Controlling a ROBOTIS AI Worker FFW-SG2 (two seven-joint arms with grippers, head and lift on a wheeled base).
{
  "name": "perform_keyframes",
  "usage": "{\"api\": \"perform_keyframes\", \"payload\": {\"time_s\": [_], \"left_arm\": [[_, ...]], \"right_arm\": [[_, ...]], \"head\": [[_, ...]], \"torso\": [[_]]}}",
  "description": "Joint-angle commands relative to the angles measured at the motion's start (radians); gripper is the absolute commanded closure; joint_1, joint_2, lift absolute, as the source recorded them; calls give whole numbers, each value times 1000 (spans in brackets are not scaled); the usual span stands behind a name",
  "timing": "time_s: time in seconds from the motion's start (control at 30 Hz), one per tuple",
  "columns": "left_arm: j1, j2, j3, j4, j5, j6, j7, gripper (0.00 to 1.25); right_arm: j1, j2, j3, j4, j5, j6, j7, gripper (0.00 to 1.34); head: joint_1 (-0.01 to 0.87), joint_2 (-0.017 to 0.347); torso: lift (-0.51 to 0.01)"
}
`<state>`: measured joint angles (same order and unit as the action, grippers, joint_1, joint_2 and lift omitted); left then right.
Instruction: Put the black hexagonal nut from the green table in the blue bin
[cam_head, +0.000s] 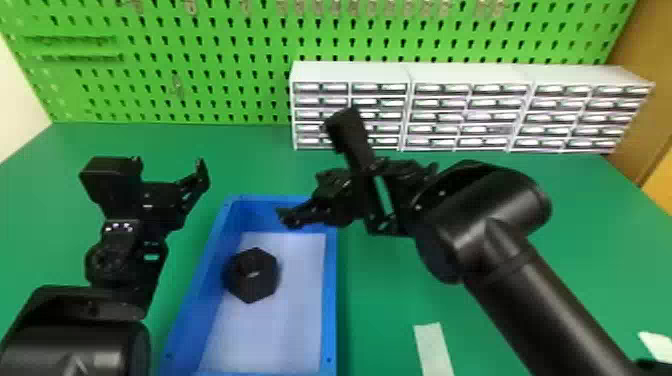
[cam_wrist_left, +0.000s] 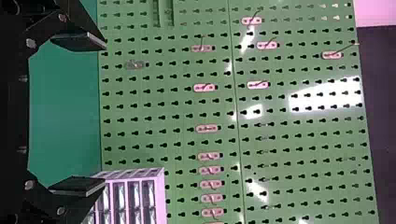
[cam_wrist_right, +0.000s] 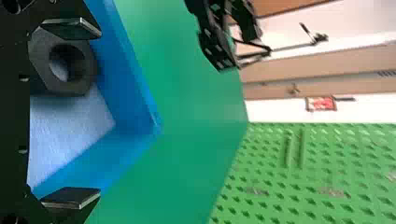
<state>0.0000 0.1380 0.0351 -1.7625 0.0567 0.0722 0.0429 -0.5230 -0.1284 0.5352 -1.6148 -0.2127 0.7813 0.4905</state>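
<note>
The right fingers (cam_head: 291, 218) and left fingers (cam_head: 202, 175) are both standing spread; the black nut (cam_head: 255, 286) is lying inside the blue bin (cam_head: 330, 300), the bin is resting on the green bench (cam_head: 390, 295), and white drawer units (cam_head: 470, 75) are standing farther back

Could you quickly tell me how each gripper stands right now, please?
Left gripper: open, holding nothing.
Right gripper: open, holding nothing; the nut lies in the bin.
</note>
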Motion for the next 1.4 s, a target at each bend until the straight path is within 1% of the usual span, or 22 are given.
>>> {"api": "perform_keyframes", "payload": {"time_s": [0.0, 0.2, 0.43, 0.8, 0.97, 1.03, 1.2, 1.37], "left_arm": [[0, 0, -1, 0, 0, 0, 0, 243], [-2, 0, -1, 0, 0, 0, 0, 243], [-2, 0, 0, 0, 0, 0, 0, 243], [-2, 0, 0, 0, 0, 0, 0, 243], [0, 0, 0, 0, 0, 0, 0, 243], [0, 0, 0, -2, 0, 0, 0, 243], [0, 0, 2, -2, 0, 0, 0, 243], [0, 0, 0, -2, 0, 0, 0, 243]], "right_arm": [[21, 3, -81, -45, 16, -1, 0, 114], [43, 9, -164, -80, 30, -10, 0, 116], [64, 10, -238, -105, 35, -25, 0, 117], [103, 18, -333, -114, 38, -99, 0, 117], [123, 27, -382, -114, 44, -142, -1, 117], [133, 32, -400, -114, 47, -154, -17, 117], [170, 46, -442, -114, 47, -206, -92, 117], [205, 58, -465, -114, 53, -266, -175, 117]], "head": [[686, 52], [686, 52], [686, 52], [686, 52], [686, 52], [686, 52], [686, 52], [686, 52]], "torso": [[-97], [-97], [-97], [-97], [-97], [-97], [-97], [-97]]}}
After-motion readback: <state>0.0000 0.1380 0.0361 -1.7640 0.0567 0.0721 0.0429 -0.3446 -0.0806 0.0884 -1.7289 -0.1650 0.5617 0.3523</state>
